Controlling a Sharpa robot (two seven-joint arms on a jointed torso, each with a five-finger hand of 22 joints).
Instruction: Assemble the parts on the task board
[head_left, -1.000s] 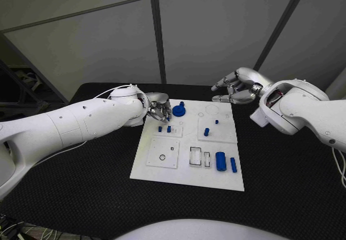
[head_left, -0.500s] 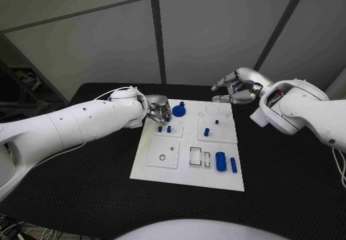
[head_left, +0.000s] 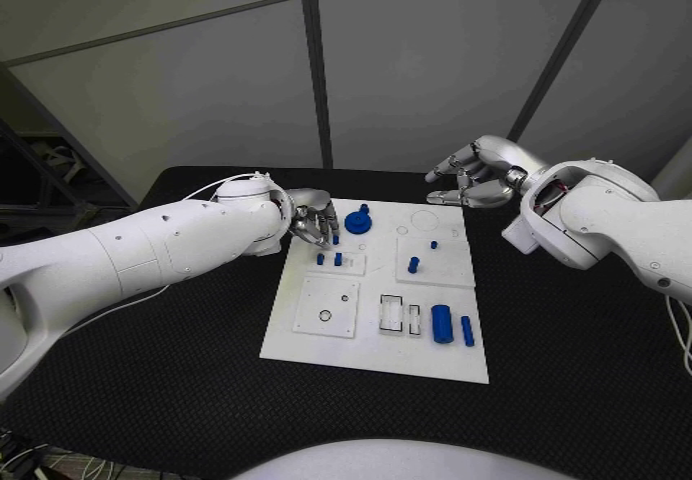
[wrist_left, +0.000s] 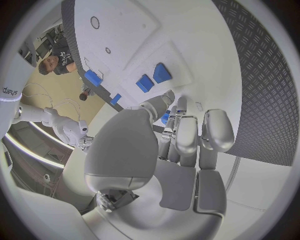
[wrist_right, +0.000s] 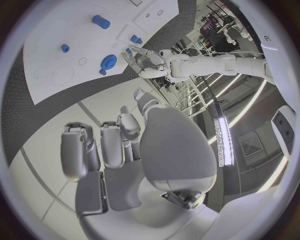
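Observation:
The white task board (head_left: 372, 345) lies mid-table. My left hand (head_left: 313, 224) hovers over its far left corner, just left of a round blue part (head_left: 358, 221). In the left wrist view a small blue part (wrist_left: 165, 118) stands free on the board beside its empty fingers. Two short blue pegs (head_left: 329, 258) stand in the small oblong plate right below that hand. My right hand (head_left: 473, 181) hangs beyond the board's far right corner, fingers (wrist_right: 94, 145) curled in with nothing in them.
On the board's right half stand a blue peg (head_left: 413, 264) and a tiny blue stud (head_left: 433, 243). A thick blue cylinder (head_left: 441, 323) and a thin one (head_left: 467, 329) lie beside rectangular slots (head_left: 392, 312). Black table (head_left: 577, 340) surrounds the board.
My left hand has dipped slightly toward the two short pegs. The right hand and the board's parts have not moved.

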